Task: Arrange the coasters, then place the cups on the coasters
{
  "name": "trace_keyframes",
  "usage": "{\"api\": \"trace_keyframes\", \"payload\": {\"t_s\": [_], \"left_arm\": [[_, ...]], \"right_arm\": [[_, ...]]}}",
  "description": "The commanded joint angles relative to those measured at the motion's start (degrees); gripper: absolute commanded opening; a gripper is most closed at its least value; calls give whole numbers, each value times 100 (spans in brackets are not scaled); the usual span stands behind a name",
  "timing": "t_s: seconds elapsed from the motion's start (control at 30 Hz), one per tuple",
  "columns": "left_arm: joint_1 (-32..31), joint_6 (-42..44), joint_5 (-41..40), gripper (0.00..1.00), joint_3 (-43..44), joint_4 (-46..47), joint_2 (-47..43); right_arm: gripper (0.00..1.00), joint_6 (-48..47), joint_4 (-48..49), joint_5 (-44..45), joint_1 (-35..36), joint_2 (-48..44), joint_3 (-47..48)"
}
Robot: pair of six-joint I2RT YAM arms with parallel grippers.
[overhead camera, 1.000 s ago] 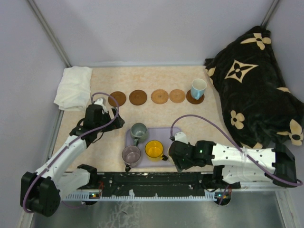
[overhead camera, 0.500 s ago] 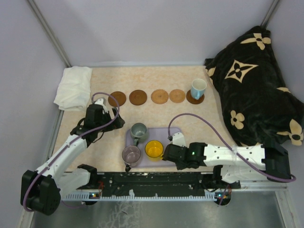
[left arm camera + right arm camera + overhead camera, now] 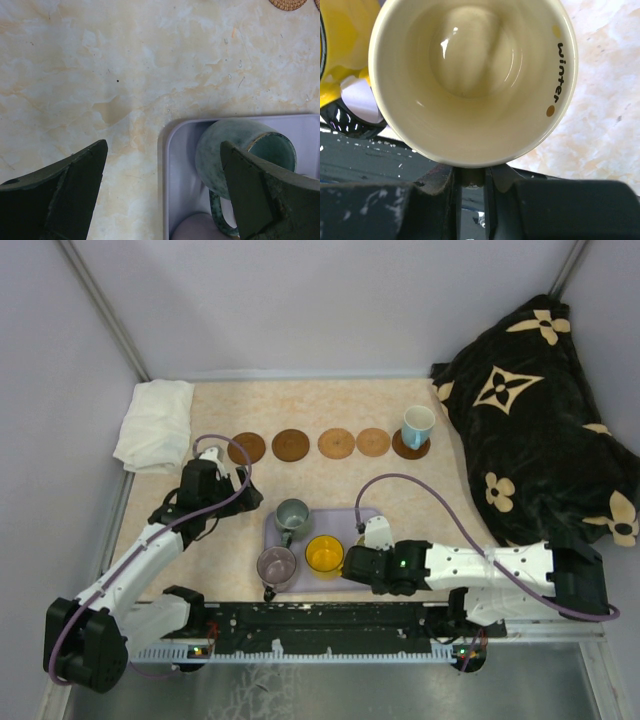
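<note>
The black cushion (image 3: 540,420) crowds the right side of the table (image 3: 330,405), its edge near the end of the coaster row. Your right arm (image 3: 480,565) lies close beside it, so a wide swing toward the far side could drag fabric across the row.

On the lavender tray (image 3: 335,520), at the table's near edge, stand a green cup (image 3: 292,512), a purple cup (image 3: 277,563) and a yellow cup (image 3: 324,554). Both arms reach toward it, and moving them together risks a clash above it.

Your right gripper (image 3: 470,182) is closed narrowly at the near edge of the cream cup (image 3: 470,75), at the tray's right edge. It pinches the handle, not the rim; whether the cup is off the surface cannot be told. So slim a hold could let the cup swing or slip in transit. The yellow cup sits just beside it, and a sideways lift could knock it.

Your left gripper (image 3: 162,147) hangs wide open and empty, one finger overlapping the green cup in the wrist view. Dropping straight down would likely land beside it.

Five coasters (image 3: 291,445) stand in a row at the far side, four bare, the rightmost carrying the white-and-blue cup (image 3: 417,425). They look light, and a cup landed off-centre could shove one out of line.
</note>
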Motion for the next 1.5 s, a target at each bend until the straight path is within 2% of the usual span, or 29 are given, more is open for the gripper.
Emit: {"api": "trace_keyframes", "payload": {"t_s": [0.0, 0.23, 0.37, 0.53, 0.63, 0.73, 0.93, 1.17, 1.47], "left_arm": [[-19, 15, 73, 100, -101, 148, -65], [-24, 14, 105, 100, -103, 193, -34], [-22, 9, 137, 100, -134, 248, 0], [-24, -6, 172, 100, -194, 326, 29], [-17, -8, 210, 100, -213, 403, 70], [-24, -1, 229, 100, -216, 482, 157], [-24, 1, 299, 100, -178, 624, 452], [-24, 47, 327, 100, -70, 680, 641], [-24, 68, 282, 100, -66, 683, 691]], "right_arm": [[0, 242, -67, 1302, 42, -68, 497], [0, -72, 121, 2372, -42, 157, 871], [0, -814, 599, 2700, -481, 273, 1064], [0, -2467, 2275, 2049, -1609, 211, 1008], [0, -3098, 3049, 1471, -2477, 380, 1121], [0, -3574, 3490, 1072, -3050, 731, 1399], [0, -4105, 3784, 742, -3717, 1857, 2310], [0, -4129, 3812, 305, -4356, 2977, 3212], [0, -4199, 4071, 44, -4798, 3730, 3587]]}}
